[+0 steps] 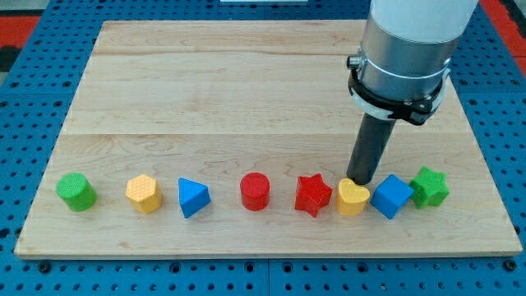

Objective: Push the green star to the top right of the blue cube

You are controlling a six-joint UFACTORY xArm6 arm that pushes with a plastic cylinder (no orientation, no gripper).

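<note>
The green star [430, 187] lies near the board's right edge, touching the right side of the blue cube [391, 196]. The blue cube sits in the bottom row, next to the yellow heart [352, 198] on its left. My tip [360, 178] is down on the board just above the yellow heart, to the upper left of the blue cube and well left of the green star. The rod rises from there into the silver arm at the view's top right.
The same row holds, from the view's left, a green cylinder [76, 191], a yellow hexagon [144, 194], a blue triangle [193, 198], a red cylinder [255, 191] and a red star [313, 196]. The wooden board [246, 82] lies on a blue pegboard.
</note>
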